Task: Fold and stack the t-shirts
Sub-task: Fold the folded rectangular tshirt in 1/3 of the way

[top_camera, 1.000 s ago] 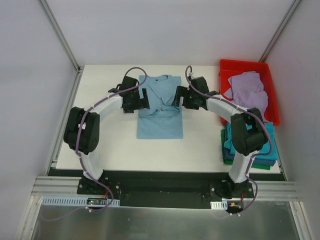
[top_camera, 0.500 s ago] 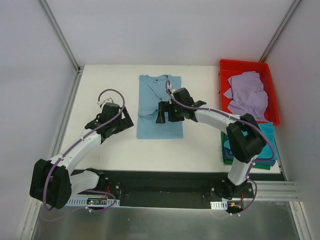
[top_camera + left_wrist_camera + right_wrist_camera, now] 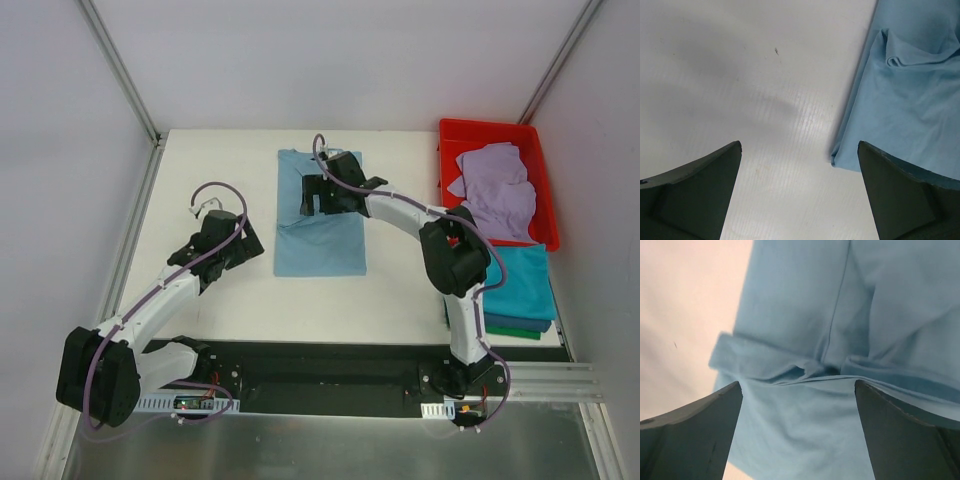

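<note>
The right gripper, jaws apart, hangs over the tee at its folded-in sleeves. The left gripper, jaws apart too, hangs just left of the tee's near-left corner.

One t-shirt lies flat in the middle of the surface, toward the back. The right pincer hangs over its far half. The left pincer is just left of its near left corner. At the right edge stands a bin with another t-shirt in it. In front of the bin lies a stack of t-shirts.
</note>
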{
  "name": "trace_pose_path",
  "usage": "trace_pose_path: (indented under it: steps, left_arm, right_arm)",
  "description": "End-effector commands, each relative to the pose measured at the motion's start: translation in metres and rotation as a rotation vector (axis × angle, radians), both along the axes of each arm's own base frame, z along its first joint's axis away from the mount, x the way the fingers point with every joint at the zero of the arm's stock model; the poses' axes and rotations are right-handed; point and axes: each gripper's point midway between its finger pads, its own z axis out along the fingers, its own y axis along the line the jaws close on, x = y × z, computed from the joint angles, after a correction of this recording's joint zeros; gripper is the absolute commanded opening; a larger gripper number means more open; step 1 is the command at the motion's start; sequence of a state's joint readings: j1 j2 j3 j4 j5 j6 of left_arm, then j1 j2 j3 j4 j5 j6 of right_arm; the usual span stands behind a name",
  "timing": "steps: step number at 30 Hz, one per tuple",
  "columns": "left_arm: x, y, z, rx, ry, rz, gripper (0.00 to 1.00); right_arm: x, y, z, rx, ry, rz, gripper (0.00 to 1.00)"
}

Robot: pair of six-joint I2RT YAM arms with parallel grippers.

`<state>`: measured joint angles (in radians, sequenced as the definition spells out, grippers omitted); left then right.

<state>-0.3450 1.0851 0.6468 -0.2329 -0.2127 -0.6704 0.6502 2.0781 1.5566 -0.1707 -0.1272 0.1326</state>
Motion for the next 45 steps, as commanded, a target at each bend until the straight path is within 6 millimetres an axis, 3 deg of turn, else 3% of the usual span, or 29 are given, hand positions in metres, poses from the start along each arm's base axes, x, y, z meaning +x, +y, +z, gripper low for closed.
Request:
trace_pose_path:
  steps: [1,4,8,11,13,15,18,20,24,28,32,37,40,43,45]
  left_arm:
    - [0.005,-0.003,0.007,-0.025,-0.042,-0.013,0.99]
    - [0.006,-0.005,0.005,-0.029,-0.032,-0.024,0.99]
    - [0.005,-0.013,0.001,-0.044,-0.012,-0.061,0.99]
    - [0.007,-0.025,-0.003,-0.075,0.009,-0.114,0.99]
    - [0.008,-0.031,-0.005,-0.097,0.025,-0.136,0.99]
    - [0.009,-0.035,-0.008,-0.107,0.044,-0.147,0.99]
    - [0.009,-0.044,-0.01,-0.137,0.055,-0.184,0.99]
    - [0.009,-0.049,-0.015,-0.156,0.08,-0.195,0.99]
    - [0.007,-0.054,-0.019,-0.193,0.111,-0.182,0.99]
    - [0.004,-0.04,-0.02,-0.147,0.095,-0.13,0.99]
    - [-0.004,-0.031,-0.023,-0.125,0.097,-0.096,0.99]
    - [-0.004,-0.029,-0.021,-0.12,0.092,-0.09,0.99]
    - [-0.005,-0.03,-0.022,-0.123,0.1,-0.093,0.99]
    - [-0.005,-0.031,-0.024,-0.128,0.11,-0.098,0.99]
    - [-0.006,-0.033,-0.024,-0.137,0.115,-0.1,0.99]
  right_arm:
    - [0.059,-0.002,0.032,0.019,-0.126,-0.071,0.96]
    - [0.084,-0.005,0.038,0.037,-0.139,-0.095,0.96]
    - [0.08,-0.011,0.068,0.009,-0.165,-0.048,0.96]
    - [0.065,-0.036,0.084,-0.04,-0.239,-0.078,0.96]
    - [0.043,-0.049,0.1,-0.01,-0.283,-0.083,0.96]
    - [0.021,-0.047,0.101,0.051,-0.265,-0.041,0.96]
    - [-0.016,-0.047,0.084,0.088,-0.169,-0.001,0.96]
    - [-0.029,-0.04,0.078,0.116,-0.172,0.039,0.96]
    - [-0.044,0.017,0.08,0.277,-0.065,0.161,0.96]
    - [-0.041,0.062,0.055,0.305,-0.012,0.172,0.96]
    - [-0.02,0.092,0.051,0.367,0.018,0.158,0.96]
    - [0.027,0.103,0.037,0.338,-0.036,0.09,0.96]
    - [0.052,0.098,0.023,0.302,-0.019,0.057,0.96]
    - [0.054,0.099,0.022,0.282,0.014,0.088,0.96]
    - [0.05,0.098,0.037,0.278,-0.001,0.119,0.96]
